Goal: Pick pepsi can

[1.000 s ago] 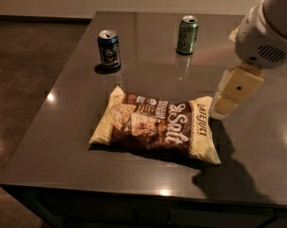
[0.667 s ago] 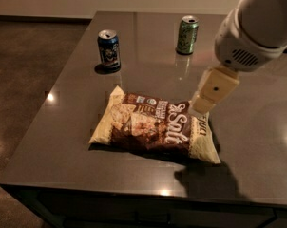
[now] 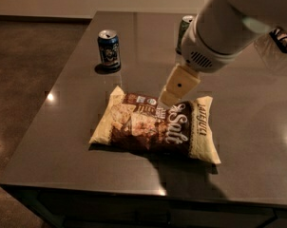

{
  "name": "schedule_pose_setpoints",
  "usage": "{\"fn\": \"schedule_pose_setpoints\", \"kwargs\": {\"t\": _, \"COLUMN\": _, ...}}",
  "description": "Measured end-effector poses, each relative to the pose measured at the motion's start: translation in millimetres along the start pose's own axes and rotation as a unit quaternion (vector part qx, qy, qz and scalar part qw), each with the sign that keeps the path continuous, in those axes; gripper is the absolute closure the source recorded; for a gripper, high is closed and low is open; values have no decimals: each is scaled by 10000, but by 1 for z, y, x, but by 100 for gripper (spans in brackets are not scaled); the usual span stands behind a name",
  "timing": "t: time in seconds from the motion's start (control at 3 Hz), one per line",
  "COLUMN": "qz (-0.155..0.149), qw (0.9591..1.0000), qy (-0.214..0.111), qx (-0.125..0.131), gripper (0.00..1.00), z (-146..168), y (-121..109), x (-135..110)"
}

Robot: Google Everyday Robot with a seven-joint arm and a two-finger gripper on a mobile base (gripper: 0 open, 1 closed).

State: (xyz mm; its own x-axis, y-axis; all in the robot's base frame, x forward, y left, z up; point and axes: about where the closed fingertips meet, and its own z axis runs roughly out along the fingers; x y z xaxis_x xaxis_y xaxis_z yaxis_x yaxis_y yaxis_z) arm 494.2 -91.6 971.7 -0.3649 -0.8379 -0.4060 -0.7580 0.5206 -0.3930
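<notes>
The pepsi can [image 3: 109,49] is dark blue with a silver top and stands upright at the far left of the dark table [image 3: 67,127]. My gripper [image 3: 178,85] hangs from the white arm that comes in from the upper right. It is above the chip bag, to the right of the pepsi can and nearer the camera, well apart from it. Nothing is seen in it.
A brown and cream chip bag [image 3: 155,126] lies flat in the middle of the table. A pale green can [image 3: 184,28] stands at the back, partly hidden behind my arm. The table's left edge drops to a dark floor.
My arm and gripper have moved left, from over the bag's right end to over its middle, closer to the pepsi can. The cans and bag have not moved.
</notes>
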Motion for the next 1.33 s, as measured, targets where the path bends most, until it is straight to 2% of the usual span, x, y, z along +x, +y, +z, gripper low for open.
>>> {"fn": "schedule_pose_setpoints", "kwargs": {"t": 0.33, "qz": 463, "qw": 9988, "qy": -133, "qx": 7, "gripper": 0, "z": 24, "y": -14, "x": -9}}
{"fn": "schedule_pose_setpoints", "kwargs": {"t": 0.67, "qz": 892, "qw": 9953, "qy": -379, "qx": -13, "gripper": 0, "z": 53, "y": -28, "x": -18}}
{"fn": "schedule_pose_setpoints", "kwargs": {"t": 1.0, "qz": 892, "qw": 9953, "qy": -380, "qx": -13, "gripper": 0, "z": 52, "y": -28, "x": -18}}
{"fn": "schedule_pose_setpoints", "kwargs": {"t": 1.33, "qz": 1057, "qw": 9932, "qy": -495, "qx": -7, "gripper": 0, "z": 62, "y": -33, "x": -27}}
